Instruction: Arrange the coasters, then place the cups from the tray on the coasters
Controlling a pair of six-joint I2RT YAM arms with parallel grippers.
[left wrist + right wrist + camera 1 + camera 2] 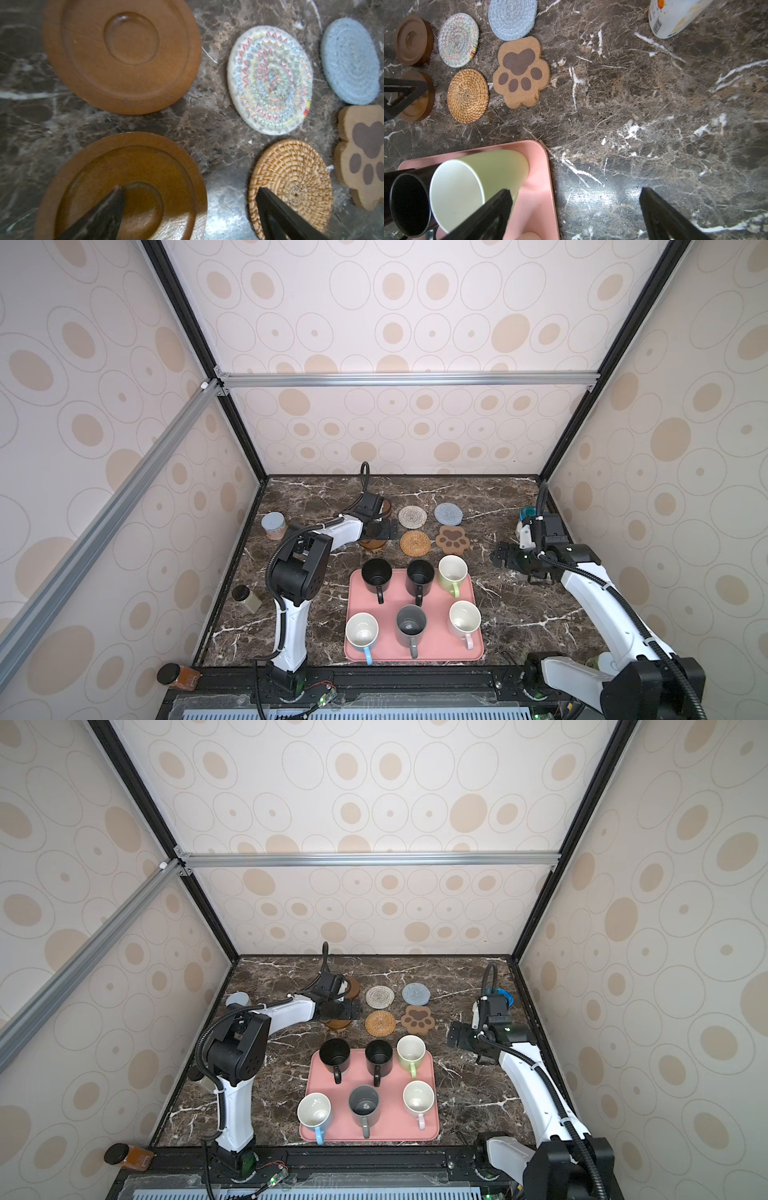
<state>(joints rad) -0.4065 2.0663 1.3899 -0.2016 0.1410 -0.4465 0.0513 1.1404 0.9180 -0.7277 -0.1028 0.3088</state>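
Six coasters lie in two rows behind the pink tray [437, 608]: two wooden discs [124, 54], [133, 182], cream woven [412, 516], grey-blue [448, 513], rattan [415, 543] and paw-shaped [453, 539]. On the tray stand two black cups [376, 574], [420, 574], a light green one [452, 570], a grey one [411, 624] and white ones with blue [362, 632] and pink [464, 620] handles. My left gripper [189, 188] hangs open over the nearer wooden disc and the rattan coaster. My right gripper [574, 190] is open and empty, right of the green cup.
A grey-lidded jar [273, 525] and a small black-lidded jar [245, 598] stand by the left wall. A blue-lidded container [528, 514] and white bottle [675, 16] sit behind the right arm. Patterned walls enclose the marble table [519, 614] on three sides.
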